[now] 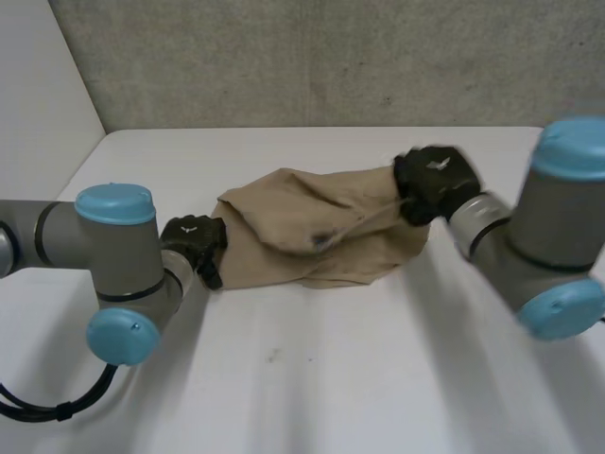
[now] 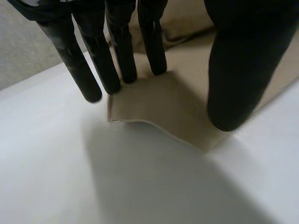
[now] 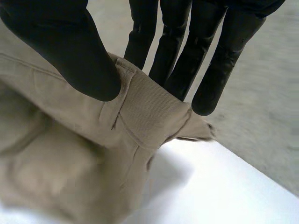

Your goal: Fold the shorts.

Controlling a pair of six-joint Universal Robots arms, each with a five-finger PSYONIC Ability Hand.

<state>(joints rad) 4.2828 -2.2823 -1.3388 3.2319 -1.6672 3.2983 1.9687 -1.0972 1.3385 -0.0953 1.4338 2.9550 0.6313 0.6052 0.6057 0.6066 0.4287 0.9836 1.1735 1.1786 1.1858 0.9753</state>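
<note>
Nearest, on the white surface (image 1: pixel 331 378): left robot hand (image 1: pixel 194 248) at a corner of the tan shorts (image 1: pixel 312 232), fingers straight, tips and thumb resting on the cloth, gripping nothing. Farther back, right robot hand (image 1: pixel 435 182) pinching the opposite seamed edge between thumb and fingers, with that end held up off the surface.

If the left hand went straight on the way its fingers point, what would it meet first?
Probably the shorts: the left hand points straight fingers down at a corner of the cloth, with the white table just beneath. The remaining gap is unclear.
</note>
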